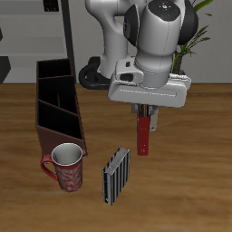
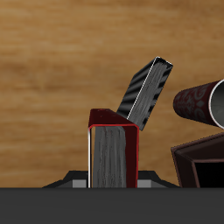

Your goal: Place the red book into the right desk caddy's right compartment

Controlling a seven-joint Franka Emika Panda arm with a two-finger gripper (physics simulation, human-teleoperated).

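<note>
The claw (image 1: 144,112) is closed on the top end of the small thin red book with a bright cover (image 1: 143,132), its jaws pressed against the book's two faces. The book hangs upright from the claw above the wooden table (image 1: 190,181), clear of the surface as far as the exterior view shows. In the wrist view the red book (image 2: 112,154) sits directly under the camera, its grey page edge showing.

The long dark maroon-brown box organiser with slanted sides and inner dividers (image 1: 57,104) stands well apart from the book; its visible slots hold nothing. A red patterned mug (image 1: 66,167) sits just beside its front end, and a grey-and-black striped book (image 1: 116,176) stands tilted near the mug.

The white arm reaches down from the table's back, wrist pointing straight down.
</note>
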